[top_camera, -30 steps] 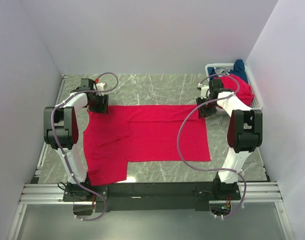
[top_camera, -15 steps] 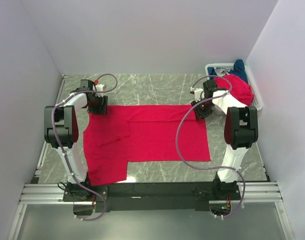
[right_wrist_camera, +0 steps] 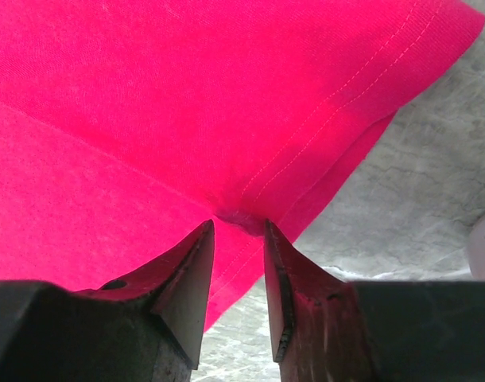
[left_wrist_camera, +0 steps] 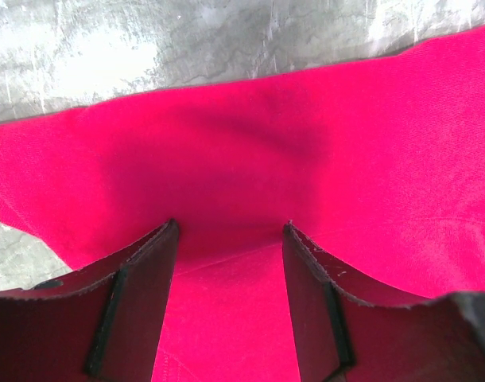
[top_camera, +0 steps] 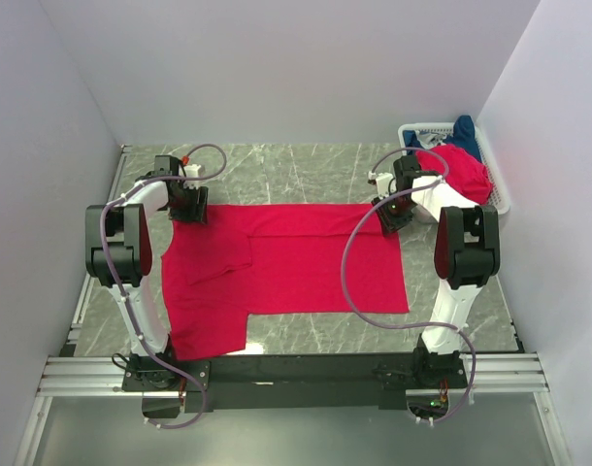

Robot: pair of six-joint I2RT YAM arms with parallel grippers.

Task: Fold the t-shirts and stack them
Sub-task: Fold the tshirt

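Three t-shirts are in view: two red and one dark blue. One spread red t-shirt lies flat on the marble-patterned table, sideways to the arms, with a sleeve reaching toward the near left and its stitched hem along the right. The other two shirts sit in the single white mesh basket at the far right corner. There, a bunched red t-shirt spills over the near rim and the dark blue t-shirt is heaped behind it.

Both arms reach to the far edge of the spread shirt, one at each far corner.

The left gripper is down on the far left corner. In its wrist view its two fingers stand well apart, tips pressed onto the red cloth. A shallow shadowed dip lies just ahead of them and a low crease runs across the gap. Nothing is pinched between them.

The right gripper is at the far right corner, just inside the hem. Its wrist view shows the two fingers drawn close together. A small pucker of red cloth lies between the tips, not yet pinched, and fine wrinkles run into that spot. The double stitch line of the hem passes right beside the pucker, and bare table shows beyond the corner
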